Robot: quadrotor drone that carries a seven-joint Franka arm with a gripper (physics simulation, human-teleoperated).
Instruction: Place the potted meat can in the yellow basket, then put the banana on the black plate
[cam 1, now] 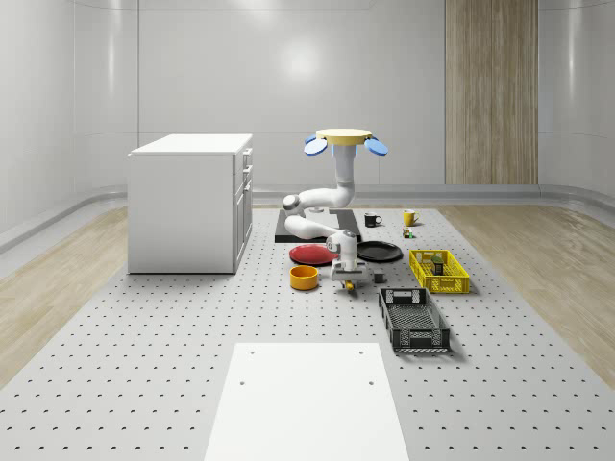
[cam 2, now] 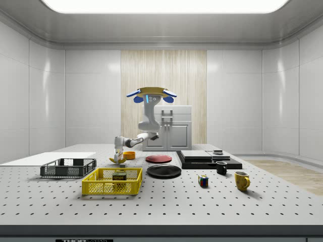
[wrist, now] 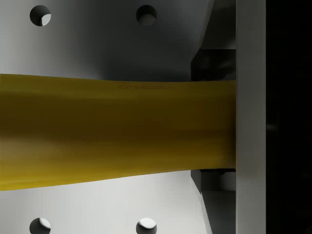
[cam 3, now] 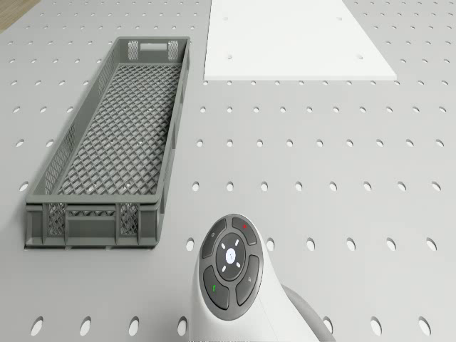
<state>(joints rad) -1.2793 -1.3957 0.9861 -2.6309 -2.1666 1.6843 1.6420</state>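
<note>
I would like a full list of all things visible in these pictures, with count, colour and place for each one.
potted meat can: 1, dark with label, inside the yellow basket
yellow basket: 1, yellow, on the table near the black plate
banana: 1, yellow, at the gripper, low over the table
black plate: 1, black, beside the red plate
red plate: 1, red, on the table
orange bowl: 1, orange, in front of the red plate in the whole-scene view
grey crate: 1, grey, on the table
black mug: 1, black, on the table
yellow mug: 1, yellow, on the table
cube: 1, multicoloured, on the table
white cabinet: 1, white, on the table
drone: 1, hovering over the plates' area
gripper: 1, white, at the banana
</note>
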